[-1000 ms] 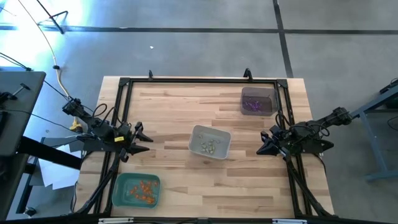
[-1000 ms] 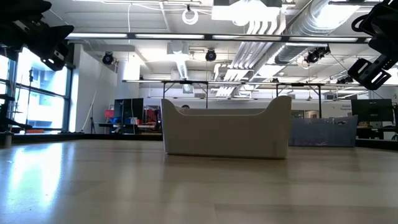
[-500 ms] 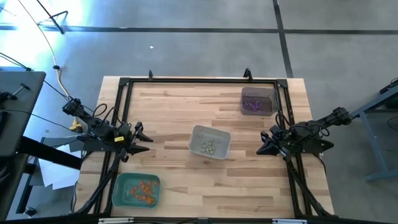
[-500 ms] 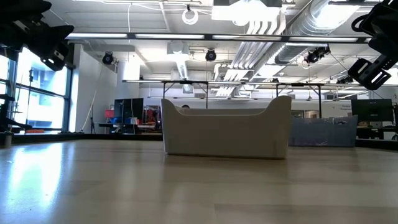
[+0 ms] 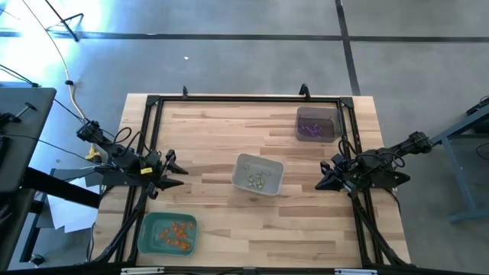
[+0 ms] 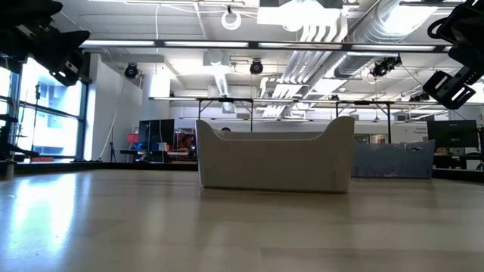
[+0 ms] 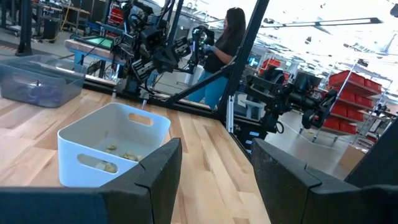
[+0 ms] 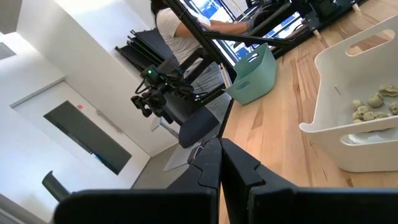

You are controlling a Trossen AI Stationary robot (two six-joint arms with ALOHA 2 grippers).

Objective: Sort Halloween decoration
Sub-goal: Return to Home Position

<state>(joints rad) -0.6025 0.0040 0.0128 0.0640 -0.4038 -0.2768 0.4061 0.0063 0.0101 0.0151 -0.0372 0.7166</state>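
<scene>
The Halloween decoration lies sorted by colour in three trays. Pale trinkets [image 5: 258, 179] sit in the white tray [image 5: 243, 164] at the table's middle, orange ones [image 5: 177, 231] in the green tray [image 5: 149, 229] near the front left, and purple ones [image 5: 312, 130] in the grey tray [image 5: 316, 113] at the far right. My left gripper [image 5: 177, 171] hovers open by the left edge, pointing level toward the white tray [image 7: 112, 149]. By the right edge my right gripper [image 5: 321, 177] is shut with nothing in it; its closed fingers [image 8: 211, 163] point toward the table's middle.
A black frame [image 5: 244, 98] runs round the table's edges. The light wood between the trays is bare. A person [image 7: 222, 43] stands beyond the table's right side, and a person [image 8: 180, 31] shows beyond its left side. In the low view the white tray [image 6: 276, 155] stands mid-table.
</scene>
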